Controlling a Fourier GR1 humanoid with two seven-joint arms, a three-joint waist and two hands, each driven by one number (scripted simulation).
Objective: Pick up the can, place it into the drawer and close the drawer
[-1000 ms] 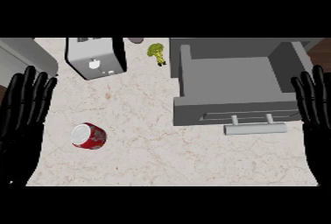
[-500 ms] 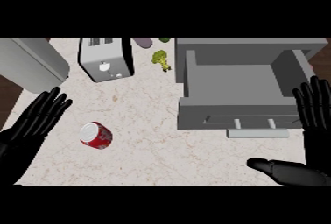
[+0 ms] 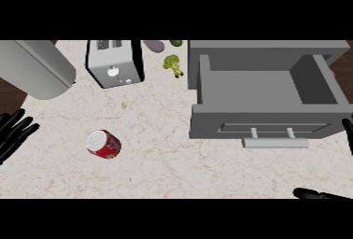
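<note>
A red can (image 3: 104, 144) with a white top stands upright on the marble counter, left of centre. The grey drawer (image 3: 262, 122) stands open at the right, its bare inside showing and its handle (image 3: 275, 142) toward me. My left hand (image 3: 14, 133) shows at the left edge with straight fingers, well left of the can and not touching it. Of my right hand (image 3: 321, 194) only dark fingertips show at the lower right corner, plus a sliver at the right edge beside the drawer front. Neither hand holds anything.
A silver toaster (image 3: 114, 70) stands at the back left, next to a large grey rounded appliance (image 3: 34, 67). A green vegetable (image 3: 172, 64) and small purple and green items lie behind the drawer's left corner. The counter's edge runs down the left side.
The view has hardly changed. Both hands have slid outward toward the picture's edges. The can stays standing where it was, and the drawer stays open.
</note>
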